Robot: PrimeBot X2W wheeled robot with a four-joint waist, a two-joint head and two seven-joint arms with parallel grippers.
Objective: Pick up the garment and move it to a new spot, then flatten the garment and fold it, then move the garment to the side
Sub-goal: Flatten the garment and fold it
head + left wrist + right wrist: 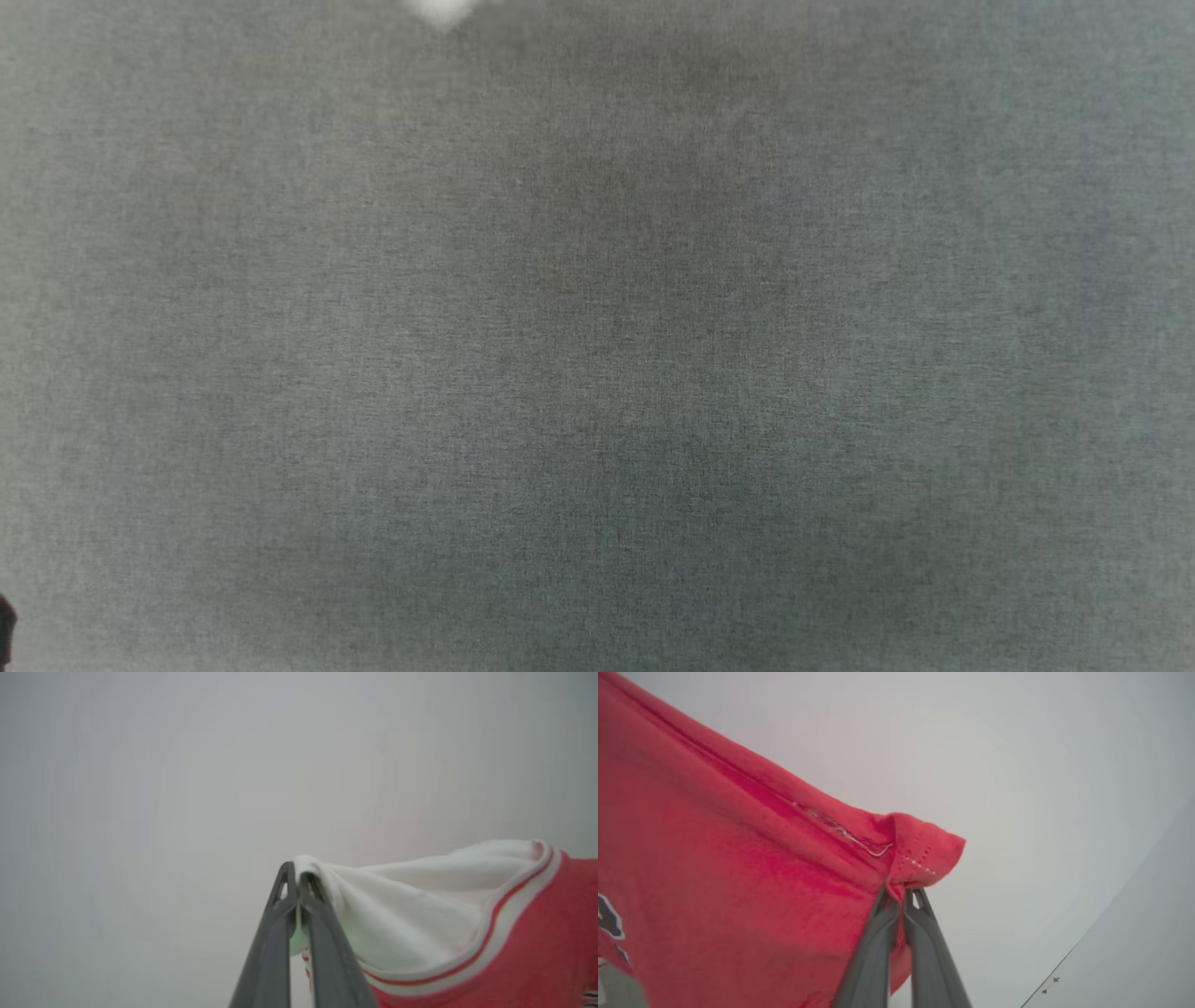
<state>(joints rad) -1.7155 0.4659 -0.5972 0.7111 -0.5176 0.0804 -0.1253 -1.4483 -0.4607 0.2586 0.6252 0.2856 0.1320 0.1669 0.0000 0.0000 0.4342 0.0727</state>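
- Head view, far left: a small dark shape (6,623) pokes in at the near left edge; too little of it shows to say what it is.
- Head view, middle: a grey woven cloth surface (597,373) spreads from edge to edge, darker toward the centre. A blurred white patch (443,11) sits at the far edge, left of centre; I cannot tell what it is.
- Left wrist view: the left gripper (296,870) is clenched, its two dark fingers pressed together at the tips and pinching a fold of the garment (551,933).
- The pinched part is white fabric (411,905). The cloth is soft and slightly fuzzy, and it bunches over the fingertips and fans out to the right.
- Further right, a white band with a thin red stripe (495,933) curves along the white fabric's edge. Beyond it lies the red body of the shirt.
- Right wrist view: the right gripper (900,891) is also clamped tight, nipping a red hem corner (924,851). A row of small white stitches shows there, and a loose pale thread lies along the seam.
- From that corner the red cloth stretches away to the left in long taut creases. A fragment of white-outlined dark lettering (608,921) shows at the left edge.
- The shirt is held up off any support at both gripped points, against a pale, blurred backdrop (1041,788).
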